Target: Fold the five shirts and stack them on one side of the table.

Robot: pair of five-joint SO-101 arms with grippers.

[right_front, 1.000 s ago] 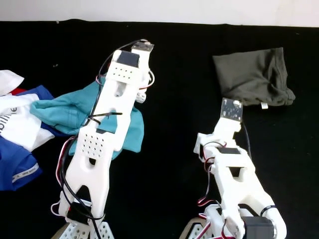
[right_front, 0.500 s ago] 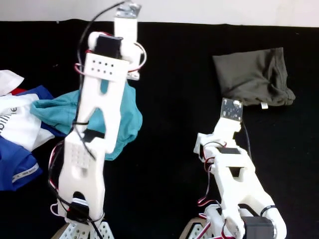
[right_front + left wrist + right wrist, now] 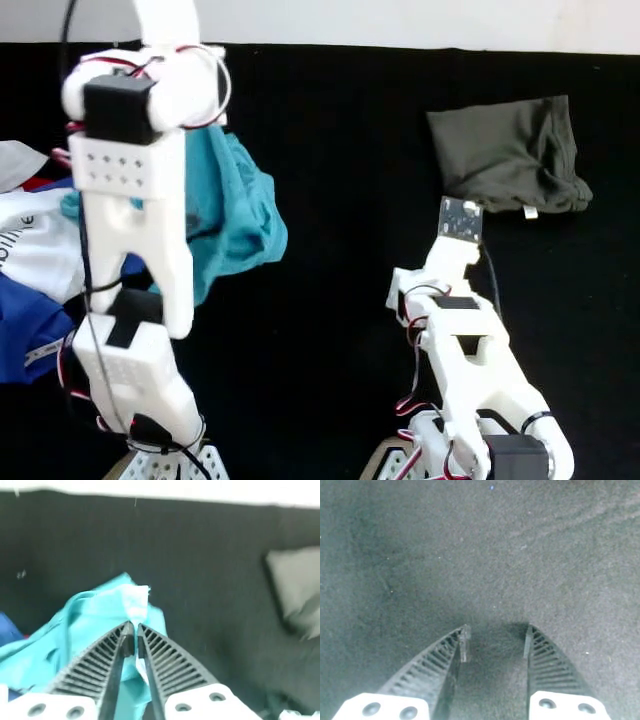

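Observation:
A teal shirt (image 3: 235, 205) hangs lifted off the black table beside the raised left arm. In the left wrist view my left gripper (image 3: 131, 630) is shut on an edge of the teal shirt (image 3: 92, 617), which drapes below the fingers. A folded dark olive shirt (image 3: 512, 155) lies at the far right of the table; it shows as a grey shape (image 3: 295, 592) in the left wrist view. My right gripper (image 3: 495, 642) is open just above bare black cloth, near the table's middle right, with nothing between its fingers.
A heap of white, blue and red shirts (image 3: 30, 255) lies at the left edge of the black table (image 3: 340, 180). The right arm's body (image 3: 465, 340) stands at the near right. A white wall runs along the far edge.
The left arm has risen high and swung left, pulling the teal shirt up off the table. The right arm has kept still.

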